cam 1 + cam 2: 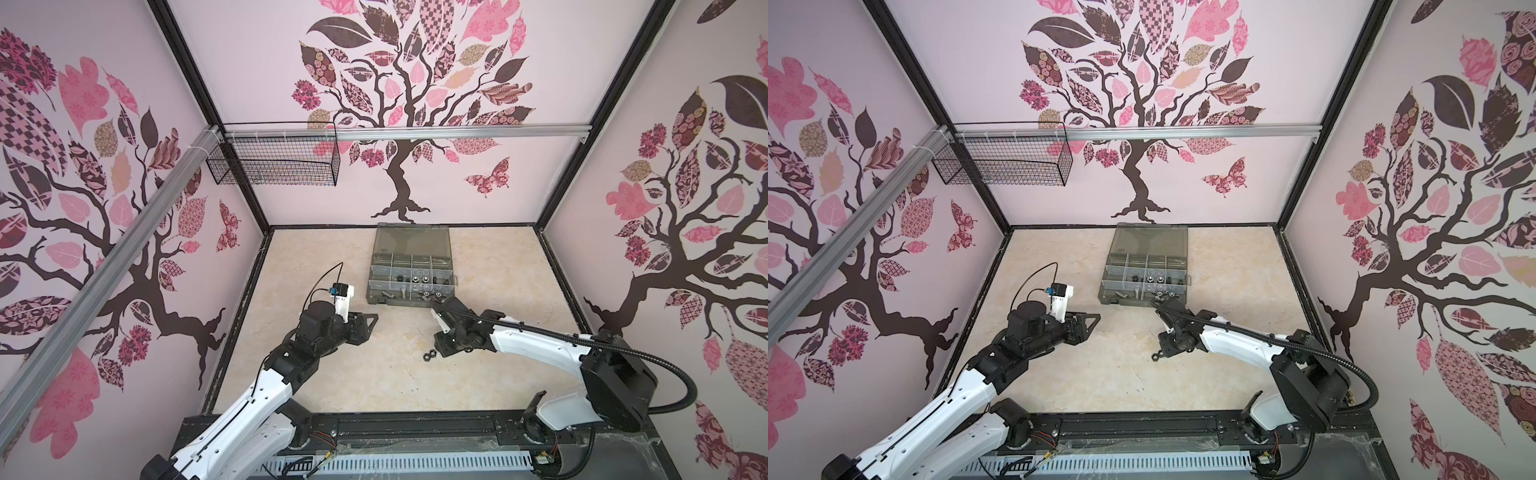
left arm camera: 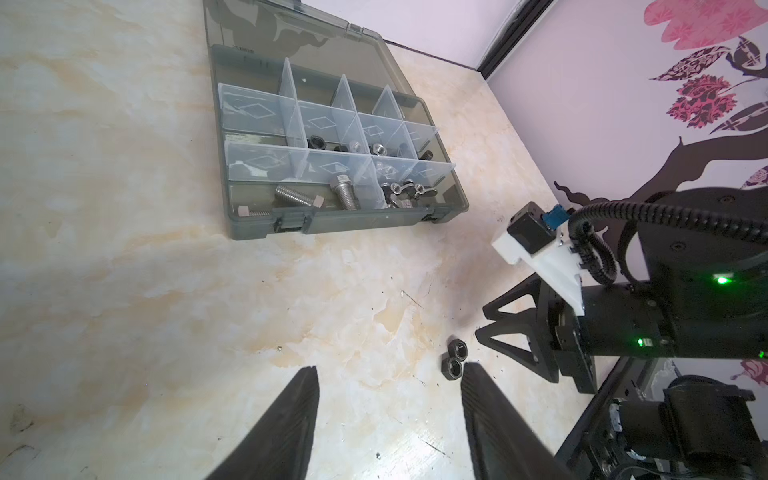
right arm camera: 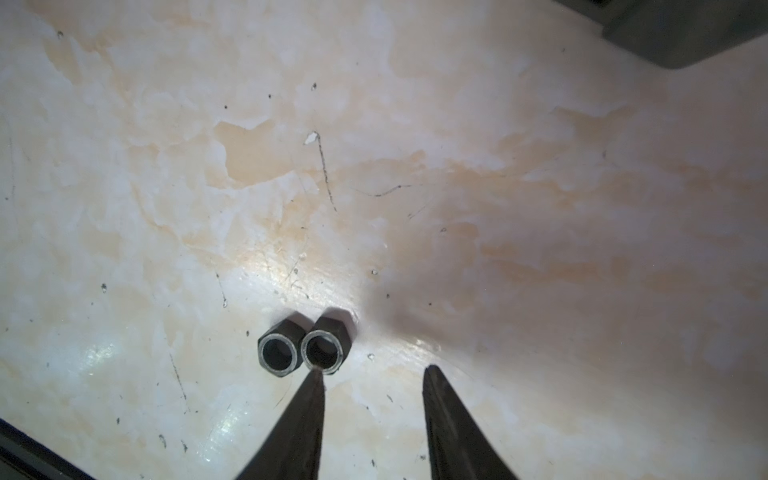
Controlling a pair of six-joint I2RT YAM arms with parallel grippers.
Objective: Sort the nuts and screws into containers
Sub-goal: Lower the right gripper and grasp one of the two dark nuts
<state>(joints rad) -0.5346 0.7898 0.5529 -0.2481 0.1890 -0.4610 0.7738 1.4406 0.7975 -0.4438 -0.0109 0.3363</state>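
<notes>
Marbled tabletop [image 1: 374, 374]; 2 touching black hex nuts [image 1: 430, 356] lie at 8 o'clock of the right gripper [image 3: 374, 370] in a top view. Its parted, empty fingers put 1 tip at the nearer nut. Left gripper [image 2: 390, 368], also parted, sits farther.

White arm shells [image 1: 249, 399], black joints [image 1: 320, 322], ribbed black cable conduit [image 2: 665, 210], green LEDs [image 2: 722, 279].

Wire basket [image 1: 274, 162] on alu rail [image 1: 415, 133]; marbled tabletop [image 1: 332, 374].
</notes>
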